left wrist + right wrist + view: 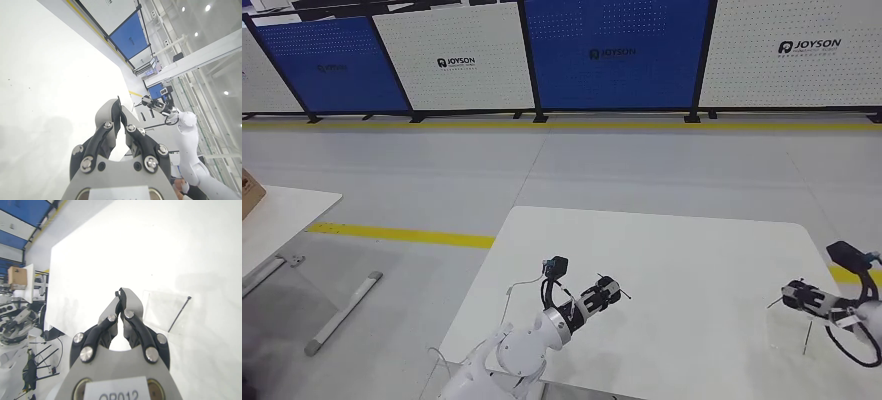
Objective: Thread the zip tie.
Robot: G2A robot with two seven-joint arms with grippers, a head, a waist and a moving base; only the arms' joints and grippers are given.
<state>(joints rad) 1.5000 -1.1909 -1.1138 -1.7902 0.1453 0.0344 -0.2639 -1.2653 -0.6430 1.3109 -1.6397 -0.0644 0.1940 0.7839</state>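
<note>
Two arms of mine hung over the table (692, 250), well apart: the left reached out from the near edge, and the right came in from the right side, pointing toward it. My left pincer (120, 106) was pressed shut on a thin black strip (623, 293) that stuck out past its tips. My right pincer (120, 295) was clamped on the zip tie (116, 293), whose head showed at the fingertips. A second tie (179, 315) lay on a clear bag (162, 306) nearby.

Robot lab hall: blue and white pegboard partitions (612, 50), yellow floor line (402, 235), white worktable (692, 260).
</note>
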